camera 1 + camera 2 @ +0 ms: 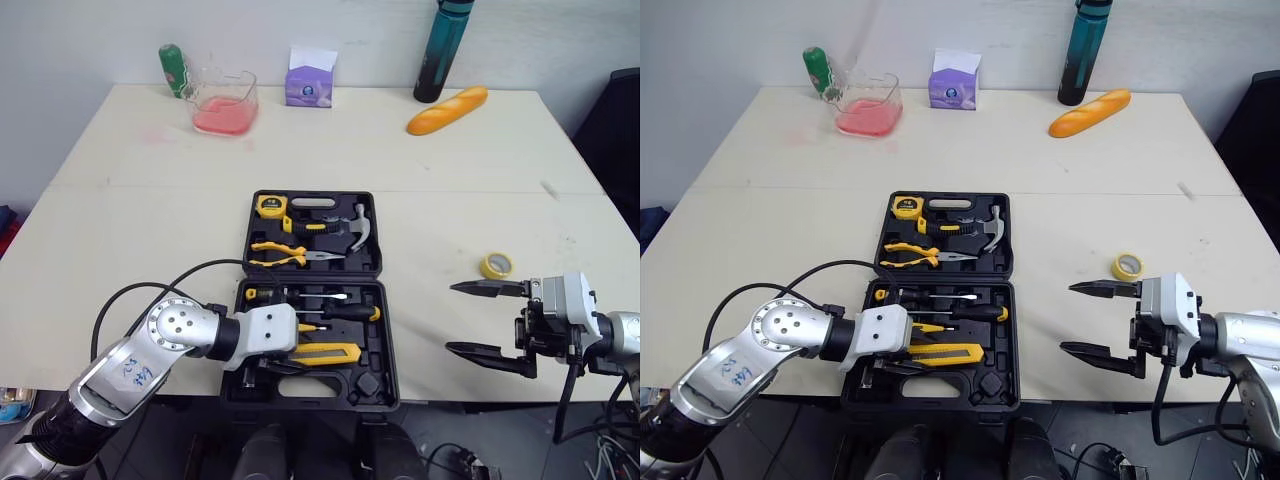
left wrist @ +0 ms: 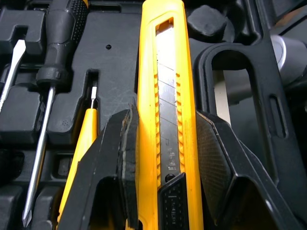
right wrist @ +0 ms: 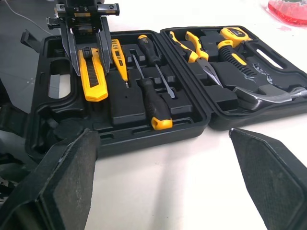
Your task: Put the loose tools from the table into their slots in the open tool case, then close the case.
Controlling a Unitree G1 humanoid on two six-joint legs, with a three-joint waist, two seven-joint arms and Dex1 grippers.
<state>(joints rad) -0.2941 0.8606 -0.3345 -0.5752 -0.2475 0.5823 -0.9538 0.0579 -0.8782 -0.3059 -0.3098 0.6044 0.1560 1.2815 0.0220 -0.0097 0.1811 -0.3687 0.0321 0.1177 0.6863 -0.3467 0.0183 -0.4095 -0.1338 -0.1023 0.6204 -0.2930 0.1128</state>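
The black tool case (image 1: 312, 197) lies open near the table's front edge. A tape measure (image 1: 269, 206), a hammer (image 1: 350, 225) and pliers (image 1: 285, 252) sit in its far half. In the near half lie screwdrivers (image 1: 340, 312) and a yellow utility knife (image 2: 165, 96). My left gripper (image 2: 165, 115) is shut on the utility knife, one finger against each long side, and the knife rests in its slot. A yellow tape roll (image 1: 496, 265) lies loose on the table to the right of the case. Just in front of it, my right gripper (image 1: 450, 318) hangs open and holds nothing.
At the back of the table stand a green bottle (image 1: 175, 68), a clear container of pink liquid (image 1: 225, 103), a purple box (image 1: 309, 82) and a dark teal bottle (image 1: 443, 50). A bread loaf (image 1: 447, 110) lies beside that bottle. A black cable (image 1: 150, 290) loops from my left arm.
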